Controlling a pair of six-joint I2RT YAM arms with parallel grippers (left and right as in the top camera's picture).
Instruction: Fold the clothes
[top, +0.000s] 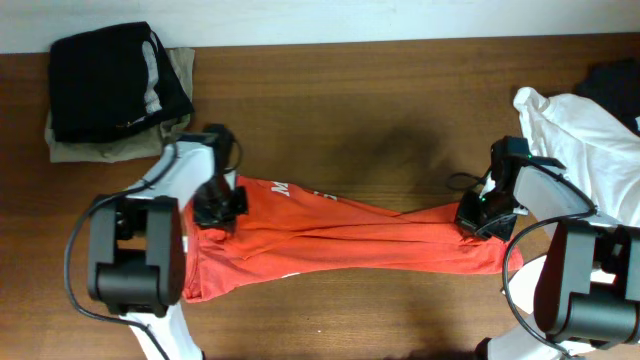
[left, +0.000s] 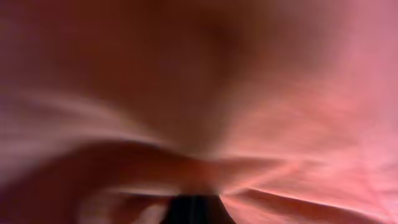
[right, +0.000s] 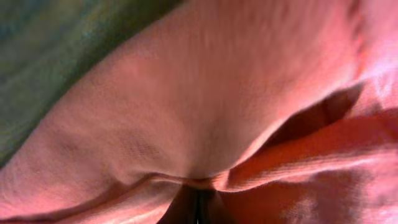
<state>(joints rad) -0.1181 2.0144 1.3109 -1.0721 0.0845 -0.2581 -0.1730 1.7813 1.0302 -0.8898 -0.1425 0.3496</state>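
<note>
The orange-red T-shirt (top: 340, 240) lies stretched across the middle of the table, pulled taut between my two grippers. My left gripper (top: 220, 207) is shut on its left end; my right gripper (top: 480, 220) is shut on its right end. The shirt fills the left wrist view (left: 280, 112), blurred, with cloth pinched at the dark fingertips (left: 196, 208). In the right wrist view the cloth (right: 205, 106) bunches into the shut jaws (right: 198, 202). White print shows near the left gripper. A white garment (top: 580, 140) lies at the right, and black (top: 110, 75) and khaki (top: 90, 148) garments at the back left.
The folded black garment sits on top of the khaki one at the back left corner. A dark garment (top: 618, 80) shows at the far right edge behind the white one. Bare wooden table (top: 350, 110) lies behind the shirt.
</note>
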